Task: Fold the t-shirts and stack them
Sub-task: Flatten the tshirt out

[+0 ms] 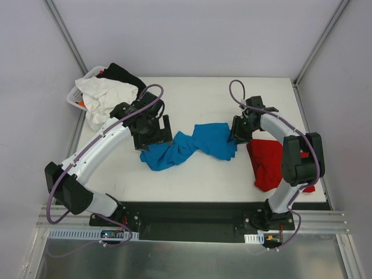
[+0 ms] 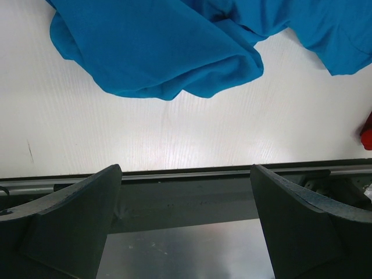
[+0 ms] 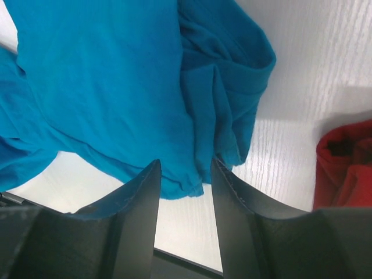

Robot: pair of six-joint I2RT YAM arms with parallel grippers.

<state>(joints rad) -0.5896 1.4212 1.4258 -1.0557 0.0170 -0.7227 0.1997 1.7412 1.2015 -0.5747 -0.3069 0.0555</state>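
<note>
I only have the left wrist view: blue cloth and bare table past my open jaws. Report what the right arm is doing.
Observer: The right gripper hangs over the blue t-shirt's right end, jaws apart, nothing pinched that I can see.
Operator: Locate the red shirt.
Observer: The red t-shirt lies crumpled near the table's right edge, apart from the blue one.
Operator: Name anything else out there.
Observer: A white basket at the far left corner holds a white cloth and a black cloth.
</note>
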